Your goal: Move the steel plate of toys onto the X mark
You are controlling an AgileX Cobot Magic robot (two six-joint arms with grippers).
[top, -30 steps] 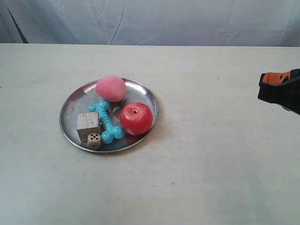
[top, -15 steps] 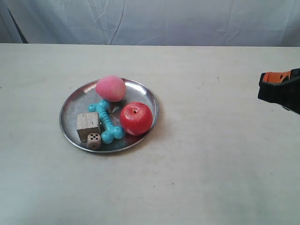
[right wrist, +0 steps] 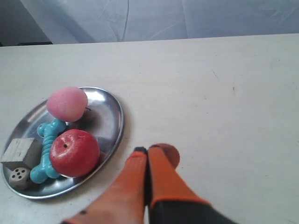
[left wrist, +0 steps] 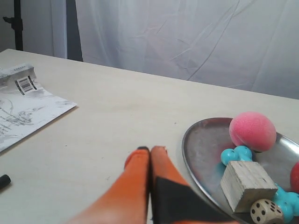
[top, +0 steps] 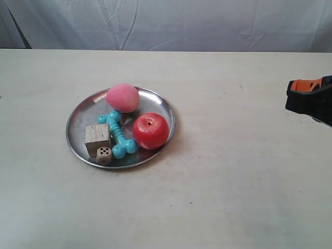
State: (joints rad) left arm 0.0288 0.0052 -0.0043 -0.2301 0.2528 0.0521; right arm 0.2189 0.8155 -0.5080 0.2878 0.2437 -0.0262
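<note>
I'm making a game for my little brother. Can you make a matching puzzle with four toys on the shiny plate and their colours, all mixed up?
Toys:
1. apple
2. peach
3. bone
4. die

Colours:
A. turquoise
B. pale wood with dark dots
C. red
D. pink

Pairs: 1-C, 2-D, 3-A, 4-B

Left of centre in the exterior view, the shiny steel plate [top: 81,118] lies flat, holding a pink peach [top: 122,97] at top, a red apple [top: 150,130] at right, a turquoise bone [top: 118,136] mid-plate, and a wooden cube [top: 97,137] with a die [top: 104,154] just below it.
</note>
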